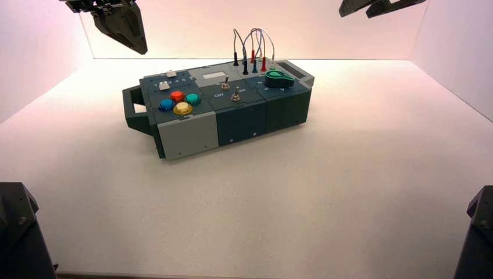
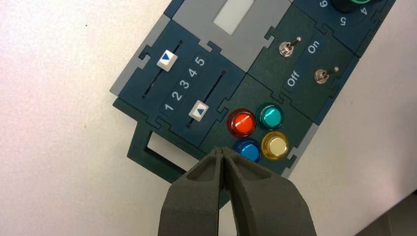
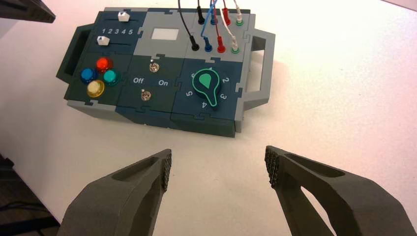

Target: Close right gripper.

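Observation:
My right gripper (image 1: 372, 7) hangs high at the back right, above and behind the box's right end, only its slim dark finger tips showing. In the right wrist view it (image 3: 219, 167) is open wide and empty, over bare white table short of the box (image 3: 152, 118). My left gripper (image 1: 136, 43) hangs high at the back left. In the left wrist view it (image 2: 221, 153) is shut and empty, above the box's handle end beside the blue button (image 2: 247, 150).
The dark teal and grey box (image 1: 256, 119) stands turned at the table's middle. It bears red (image 1: 177, 96), blue, yellow and green buttons, two sliders (image 2: 166, 60), two toggle switches (image 2: 286, 47), a green knob (image 1: 279, 78) and plugged wires (image 1: 253, 52). Black arm bases (image 1: 17, 232) flank the front.

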Robot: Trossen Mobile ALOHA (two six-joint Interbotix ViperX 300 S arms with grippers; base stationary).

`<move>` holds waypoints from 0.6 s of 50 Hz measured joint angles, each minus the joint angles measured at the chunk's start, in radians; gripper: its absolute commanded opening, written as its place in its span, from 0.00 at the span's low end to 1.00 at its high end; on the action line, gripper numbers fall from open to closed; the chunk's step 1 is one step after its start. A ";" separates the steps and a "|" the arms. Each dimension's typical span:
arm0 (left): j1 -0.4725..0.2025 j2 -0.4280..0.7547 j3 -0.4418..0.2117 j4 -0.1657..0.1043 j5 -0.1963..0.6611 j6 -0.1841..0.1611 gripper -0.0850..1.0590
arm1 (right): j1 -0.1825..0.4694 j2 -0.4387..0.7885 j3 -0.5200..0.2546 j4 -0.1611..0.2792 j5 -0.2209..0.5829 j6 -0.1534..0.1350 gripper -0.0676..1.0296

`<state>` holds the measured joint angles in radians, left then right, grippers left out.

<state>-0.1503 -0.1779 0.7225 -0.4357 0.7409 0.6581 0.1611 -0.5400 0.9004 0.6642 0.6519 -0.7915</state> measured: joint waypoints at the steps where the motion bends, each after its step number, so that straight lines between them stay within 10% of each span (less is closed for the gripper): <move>1: 0.000 0.000 0.002 0.000 0.000 0.000 0.05 | 0.000 0.000 0.000 0.000 0.000 -0.002 0.96; 30: 0.000 0.000 0.002 0.002 -0.002 0.000 0.05 | 0.000 0.002 0.015 0.000 -0.023 -0.002 0.96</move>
<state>-0.1503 -0.1779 0.7240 -0.4341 0.7394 0.6581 0.1611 -0.5384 0.9158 0.6642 0.6289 -0.7931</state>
